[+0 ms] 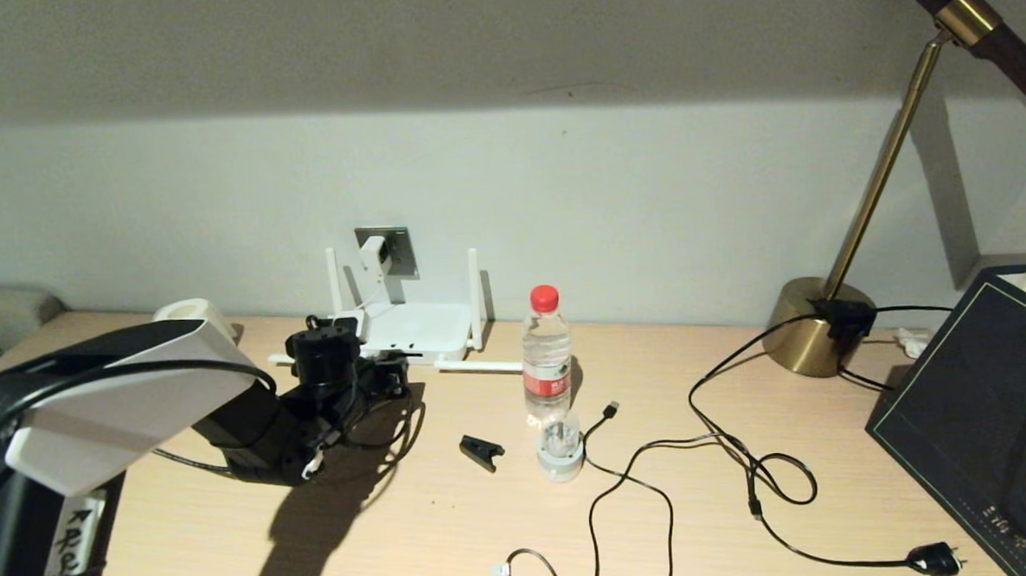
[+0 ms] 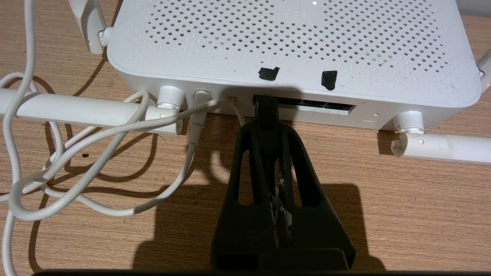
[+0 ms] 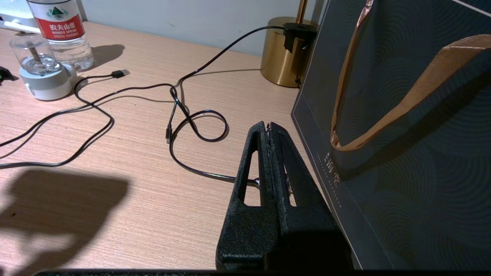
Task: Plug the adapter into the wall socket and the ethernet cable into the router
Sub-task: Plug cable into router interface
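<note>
- Lamplit wooden desk (image 1: 454, 533) is lying under me; adapter (image 1: 374, 252) is sitting in wall socket (image 1: 400, 245).
- My left gripper (image 2: 266, 115), pinched on the ethernet cable (image 2: 265, 109), is pressing it at the router (image 2: 291, 46) slot just ahead.
- My right gripper (image 3: 268, 128) is idling closed, empty.

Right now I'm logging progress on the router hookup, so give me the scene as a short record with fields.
adapter: white cube seated in the wall socket, cord hanging down
router: on the desk below the socket
ethernet cable: black plug end at the router's port slot
left claw: shut on that plug
right claw: shut, empty, beside the dark gift bag
</note>
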{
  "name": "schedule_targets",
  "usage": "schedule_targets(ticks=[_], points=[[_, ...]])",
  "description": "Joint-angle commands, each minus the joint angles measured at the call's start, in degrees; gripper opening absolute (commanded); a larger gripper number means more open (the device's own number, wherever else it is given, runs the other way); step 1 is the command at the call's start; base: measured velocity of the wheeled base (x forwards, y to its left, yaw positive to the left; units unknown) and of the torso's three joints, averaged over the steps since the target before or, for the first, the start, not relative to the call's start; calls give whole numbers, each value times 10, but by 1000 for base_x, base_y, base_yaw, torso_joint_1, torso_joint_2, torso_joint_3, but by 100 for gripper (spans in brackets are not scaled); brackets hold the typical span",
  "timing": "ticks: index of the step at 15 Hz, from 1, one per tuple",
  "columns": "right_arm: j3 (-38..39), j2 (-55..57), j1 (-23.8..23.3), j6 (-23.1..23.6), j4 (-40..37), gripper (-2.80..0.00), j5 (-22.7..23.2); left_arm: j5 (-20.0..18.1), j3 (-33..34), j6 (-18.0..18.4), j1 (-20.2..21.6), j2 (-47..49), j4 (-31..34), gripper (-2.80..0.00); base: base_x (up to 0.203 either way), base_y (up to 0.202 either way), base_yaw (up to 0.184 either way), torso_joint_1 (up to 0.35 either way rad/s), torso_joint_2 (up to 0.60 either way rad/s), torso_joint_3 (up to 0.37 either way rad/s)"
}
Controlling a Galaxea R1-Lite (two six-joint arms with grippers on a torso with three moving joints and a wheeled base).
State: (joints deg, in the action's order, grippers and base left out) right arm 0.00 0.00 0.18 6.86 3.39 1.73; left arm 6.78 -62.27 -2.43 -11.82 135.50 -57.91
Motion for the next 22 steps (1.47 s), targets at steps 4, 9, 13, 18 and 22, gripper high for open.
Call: schedule_targets(ticks=[4, 9, 13, 18, 22], points=[[13, 1, 1, 1, 0, -280, 0, -11, -12, 6, 0, 1, 5, -280, 0, 0, 0, 0, 0, 0], [13, 1, 1, 2, 0, -280, 0, -11, -19, 7, 0, 11, 6, -280, 0, 0, 0, 0, 0, 0], [13, 1, 0, 2, 0, -280, 0, -11, -23, 6, 2, 16, 10, -280, 0, 0, 0, 0, 0, 0], [13, 1, 0, 2, 1, -280, 0, -10, -24, 6, 2, 19, 9, -280, 0, 0, 0, 0, 0, 0], [13, 1, 0, 1, 0, -280, 1, -10, -24, 6, 2, 21, 8, -280, 0, 0, 0, 0, 0, 0]])
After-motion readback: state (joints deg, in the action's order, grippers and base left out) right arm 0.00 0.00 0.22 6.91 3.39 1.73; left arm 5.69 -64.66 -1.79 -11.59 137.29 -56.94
